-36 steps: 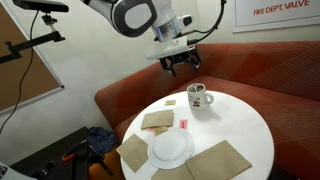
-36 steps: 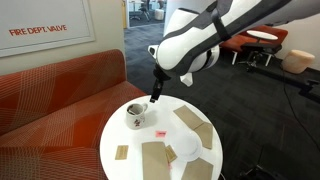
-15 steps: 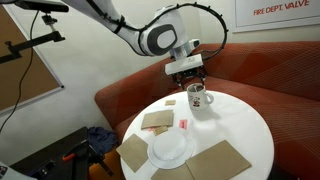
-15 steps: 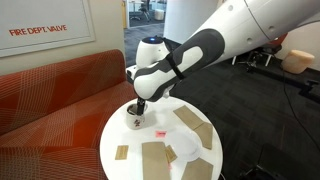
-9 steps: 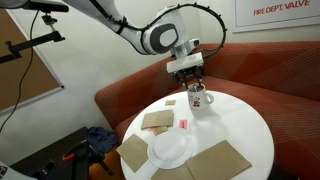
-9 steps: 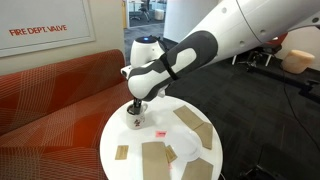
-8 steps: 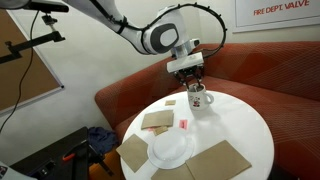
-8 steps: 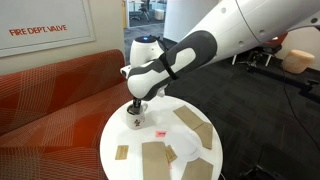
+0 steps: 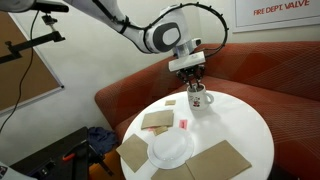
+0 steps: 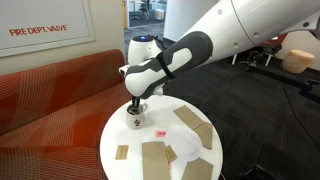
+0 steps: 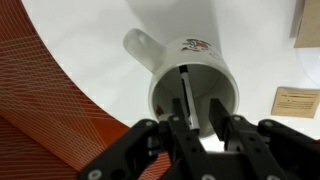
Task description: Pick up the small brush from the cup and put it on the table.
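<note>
One gripper, jaws apart, over cup w/ small brush; wall sign reads "FIRE DEPT. VALVE".

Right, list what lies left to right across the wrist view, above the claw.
red sofa → cup → tan card

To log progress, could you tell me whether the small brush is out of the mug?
No, the wrist view shows the small brush leaning inside the white mug.
</note>
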`<state>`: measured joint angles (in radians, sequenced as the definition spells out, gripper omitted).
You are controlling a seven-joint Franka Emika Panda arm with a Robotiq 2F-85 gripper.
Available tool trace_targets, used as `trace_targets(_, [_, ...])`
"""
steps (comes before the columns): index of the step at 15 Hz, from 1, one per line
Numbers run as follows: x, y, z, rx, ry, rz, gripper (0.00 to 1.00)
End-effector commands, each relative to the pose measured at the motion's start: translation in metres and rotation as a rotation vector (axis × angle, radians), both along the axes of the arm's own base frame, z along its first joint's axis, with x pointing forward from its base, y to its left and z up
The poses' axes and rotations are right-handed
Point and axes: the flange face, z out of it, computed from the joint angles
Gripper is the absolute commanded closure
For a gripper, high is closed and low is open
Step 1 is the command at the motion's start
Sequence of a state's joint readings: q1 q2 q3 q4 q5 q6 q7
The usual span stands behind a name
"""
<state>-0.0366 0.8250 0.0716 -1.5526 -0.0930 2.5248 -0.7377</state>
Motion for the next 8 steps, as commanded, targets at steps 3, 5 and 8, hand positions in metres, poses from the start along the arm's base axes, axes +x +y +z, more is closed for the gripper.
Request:
trace_targets(3, [0.004, 0.001, -0.006, 0.012, 0.021, -0.022, 0.62])
trace_targets(5, [0.004, 0.002, -0.009, 0.014, 0.025, -0.024, 0.65])
trace_targets(8, [0.005, 0.003, -0.014, 0.021, 0.028, -0.027, 0.62])
